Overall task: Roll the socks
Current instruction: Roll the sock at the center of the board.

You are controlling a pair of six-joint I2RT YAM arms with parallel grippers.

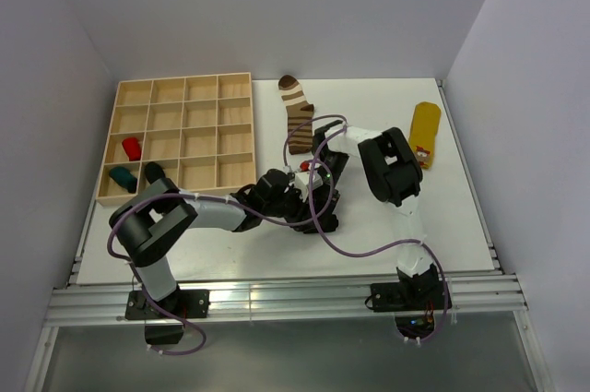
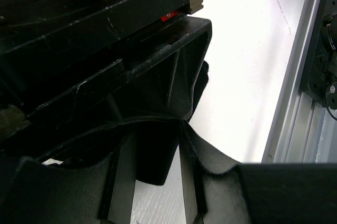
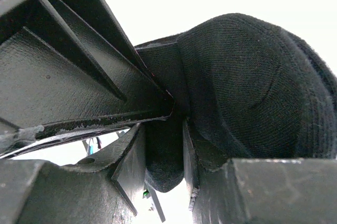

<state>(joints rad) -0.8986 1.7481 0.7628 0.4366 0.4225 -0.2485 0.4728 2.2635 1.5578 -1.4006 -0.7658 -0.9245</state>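
From above we can barely make out the black sock [image 3: 253,87], buried under both wrists just right of the wooden tray [image 1: 253,134]. The arms reach inward and meet there. The right gripper [image 3: 162,132] is pinched on a fold of the sock. Dark cloth sits between the left gripper's [image 2: 154,134] fingers, but we cannot tell whether they press it. The tray's left compartments hold a red bundle [image 1: 131,148], a teal one [image 1: 122,174] and a black one [image 1: 153,172]. The striped sock [image 1: 297,108] lies beside the tray, and the yellow sock [image 1: 425,132] lies far right of it.
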